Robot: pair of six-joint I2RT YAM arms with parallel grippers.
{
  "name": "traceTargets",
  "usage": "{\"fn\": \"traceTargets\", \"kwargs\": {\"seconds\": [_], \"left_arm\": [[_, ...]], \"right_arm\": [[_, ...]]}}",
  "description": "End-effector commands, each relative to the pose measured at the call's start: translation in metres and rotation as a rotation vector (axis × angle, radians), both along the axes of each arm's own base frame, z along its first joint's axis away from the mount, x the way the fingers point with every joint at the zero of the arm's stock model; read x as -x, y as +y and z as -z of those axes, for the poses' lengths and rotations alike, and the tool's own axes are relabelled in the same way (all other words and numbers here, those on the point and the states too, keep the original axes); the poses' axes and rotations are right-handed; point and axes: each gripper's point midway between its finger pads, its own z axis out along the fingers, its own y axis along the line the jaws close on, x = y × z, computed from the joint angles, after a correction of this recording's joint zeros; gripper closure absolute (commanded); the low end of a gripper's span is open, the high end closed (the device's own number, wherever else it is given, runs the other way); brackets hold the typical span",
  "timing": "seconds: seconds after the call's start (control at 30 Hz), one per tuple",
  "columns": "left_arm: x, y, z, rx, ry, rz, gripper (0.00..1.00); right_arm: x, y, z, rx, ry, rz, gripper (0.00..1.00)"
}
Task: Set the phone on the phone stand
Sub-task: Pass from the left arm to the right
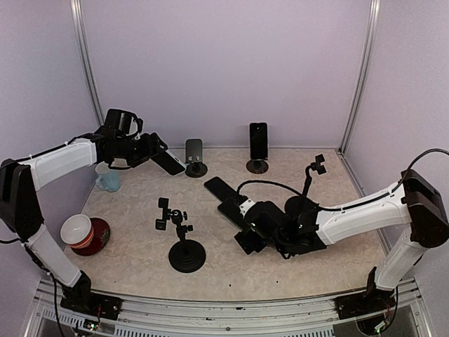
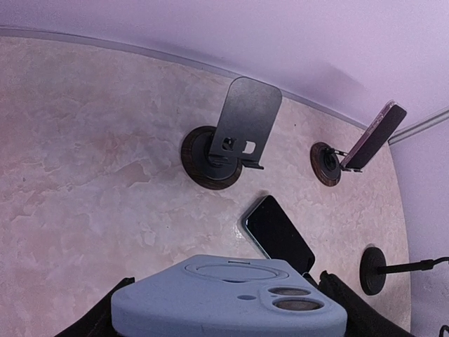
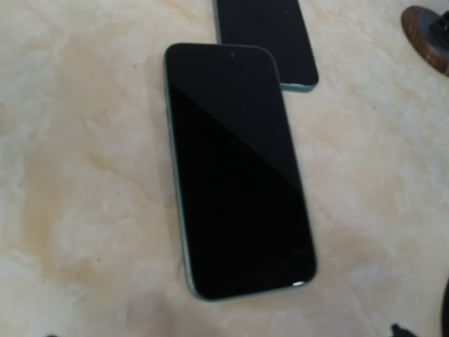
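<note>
Phone [image 2: 228,305], blue-grey back up, clamped across its width in left gripper [image 1: 151,152], angled toward empty stand [image 2: 242,123] just ahead, prob. to lean it on the backplate. Right gripper [image 1: 245,239] wide open, holding nothing, above second phone [image 3: 235,168] lying flat on table [image 3: 84,210]

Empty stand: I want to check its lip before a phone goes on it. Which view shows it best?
Left wrist: the empty stand is close and unblocked, plate, lip and foot all visible. Top external shows it small. Right wrist shows only the edge of a brown base; whose, I cannot tell.
</note>
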Motion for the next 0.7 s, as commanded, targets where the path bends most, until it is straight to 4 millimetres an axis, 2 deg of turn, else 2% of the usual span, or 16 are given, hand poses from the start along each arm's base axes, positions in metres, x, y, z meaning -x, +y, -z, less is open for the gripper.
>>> {"fn": "traceTargets", "kwargs": {"seconds": [0.0, 0.3, 0.57, 0.67], "left_arm": [[-0.011, -0.015, -0.048, 0.061, -0.126, 0.042, 0.8], [-0.041, -0.005, -0.059, -0.064, -0.157, -0.029, 0.79], [-0.075, -0.019, -0.073, -0.112, -0.193, -0.046, 0.79], [-0.085, -0.032, -0.068, -0.139, -0.178, -0.03, 0.8]], "right_arm": [[0.003, 0.013, -0.005, -0.076, 0.046, -0.002, 0.0], [0.004, 0.016, -0.001, -0.032, 0.061, -0.02, 0.0], [0.002, 0.006, 0.0, 0.017, 0.071, 0.024, 0.0], [0.001, 0.004, -0.004, 0.004, 0.06, 0.037, 0.0]]}}
